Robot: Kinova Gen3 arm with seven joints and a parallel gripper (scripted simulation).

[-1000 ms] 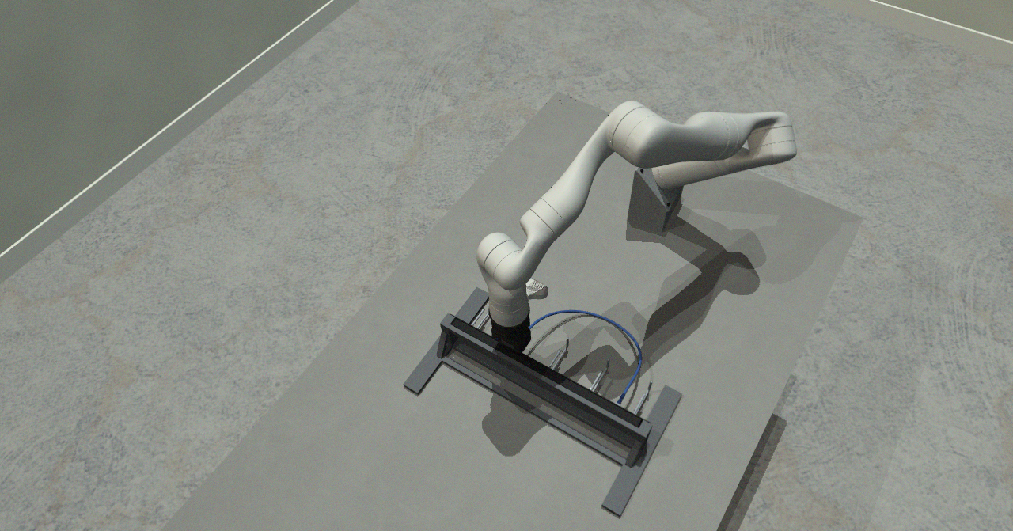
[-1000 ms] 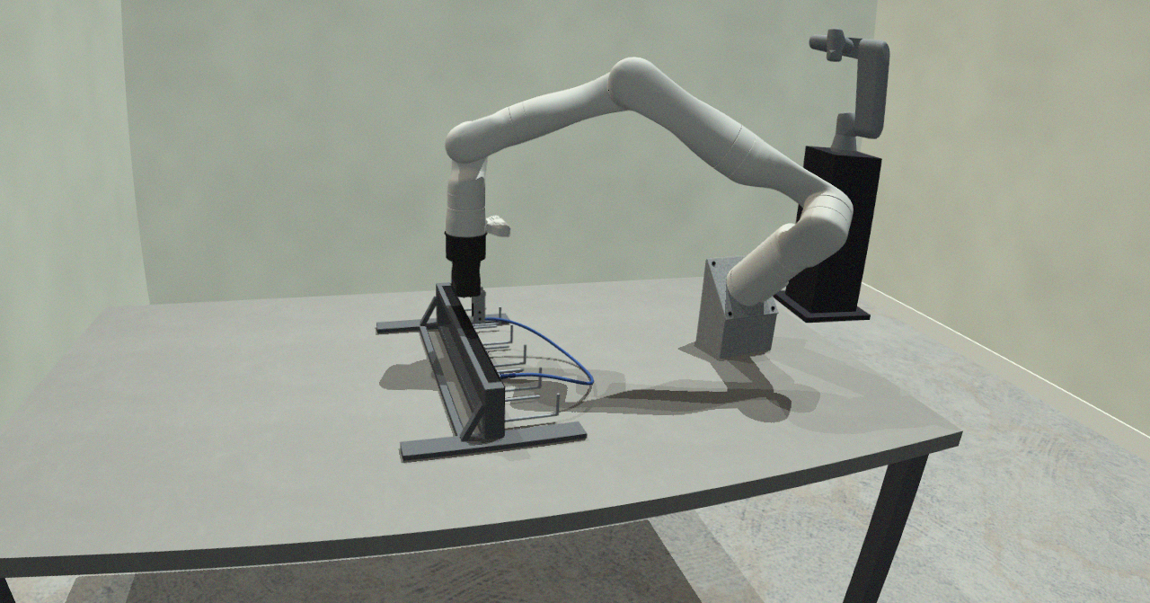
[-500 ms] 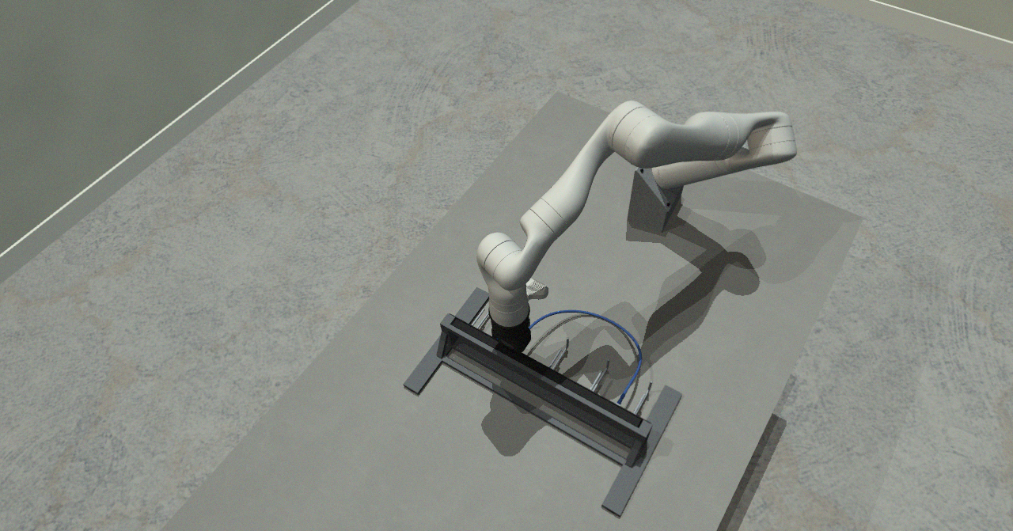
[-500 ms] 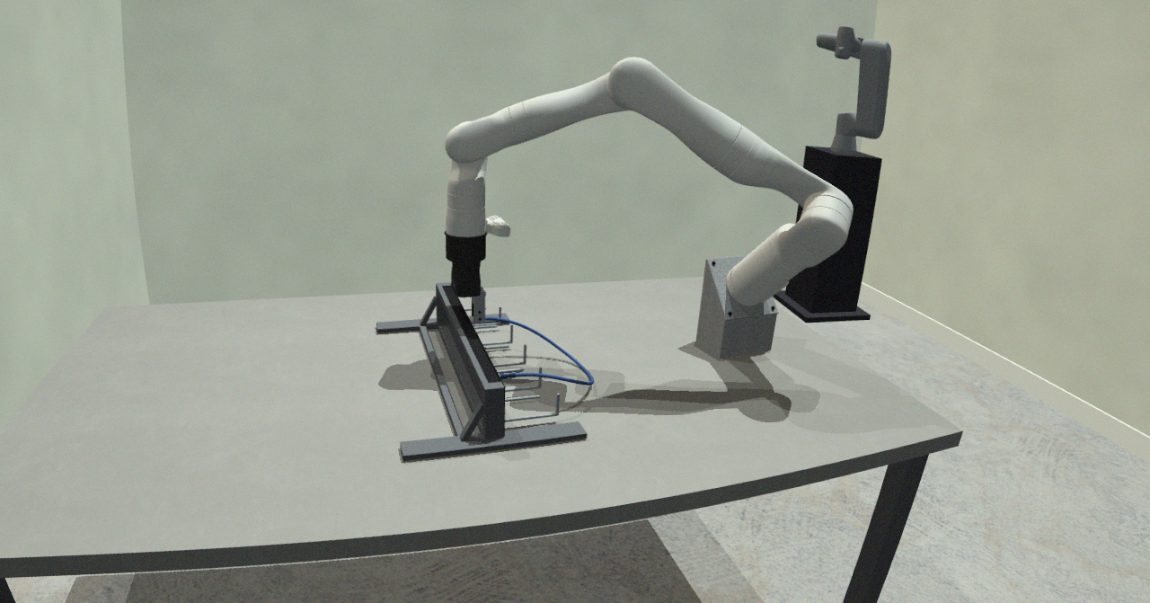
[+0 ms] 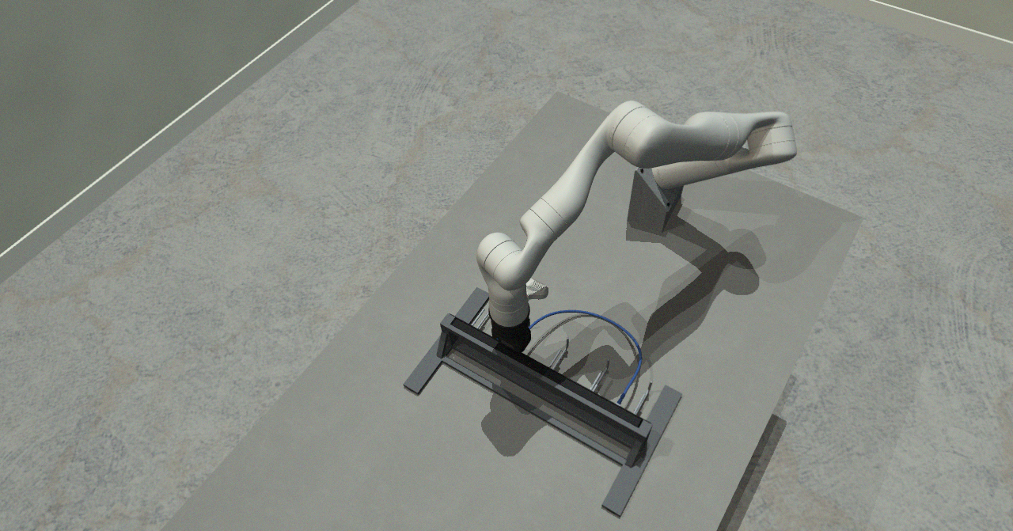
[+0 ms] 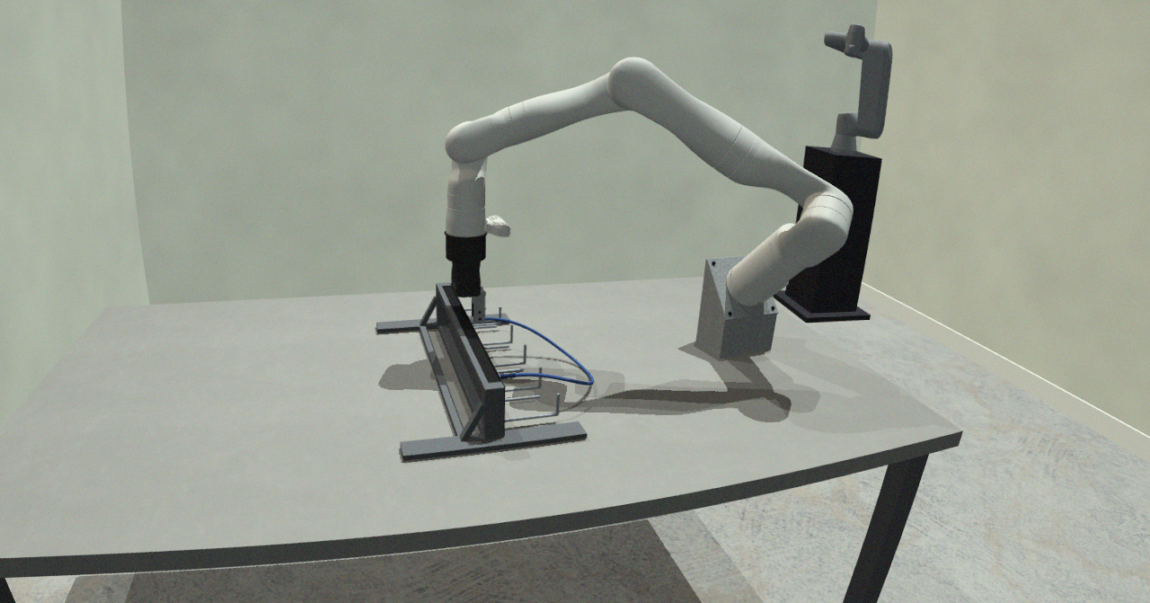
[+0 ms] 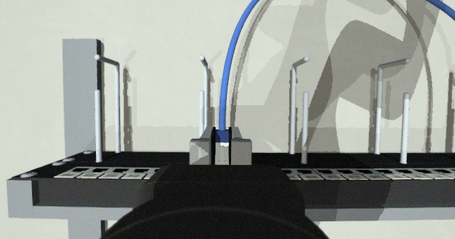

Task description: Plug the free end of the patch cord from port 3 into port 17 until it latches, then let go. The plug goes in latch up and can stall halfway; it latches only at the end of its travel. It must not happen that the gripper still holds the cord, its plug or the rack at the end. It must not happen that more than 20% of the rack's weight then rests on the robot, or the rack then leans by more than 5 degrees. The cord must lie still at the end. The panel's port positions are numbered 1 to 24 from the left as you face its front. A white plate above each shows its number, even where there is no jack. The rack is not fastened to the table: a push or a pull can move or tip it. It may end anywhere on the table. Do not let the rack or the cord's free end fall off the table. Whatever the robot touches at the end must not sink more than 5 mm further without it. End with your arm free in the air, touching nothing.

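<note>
The rack (image 5: 423, 373) (image 6: 490, 442) (image 7: 89, 193) stands on the table (image 5: 318, 422) (image 6: 241, 398) with its dark panel upright. A blue patch cord (image 5: 587, 312) (image 6: 554, 354) (image 7: 231, 54) arcs over the table on the panel's peg side. One end meets the panel near its other end (image 5: 623, 399). My gripper (image 6: 479, 307) (image 7: 222, 139) points straight down, right against the panel. It is shut on the cord's free plug (image 7: 222, 136), whose blue boot shows between the fingers. I cannot tell how deep the plug sits in the panel. A row of light grey jacks (image 7: 106, 175) runs along the panel.
Bent grey cable pegs (image 7: 293, 104) (image 6: 522, 354) (image 5: 601, 375) stick out of the rack on both sides of the cord. The arm's grey base block (image 5: 651, 205) (image 6: 728, 310) stands farther back. A black pedestal (image 6: 835, 229) stands beyond the table's corner.
</note>
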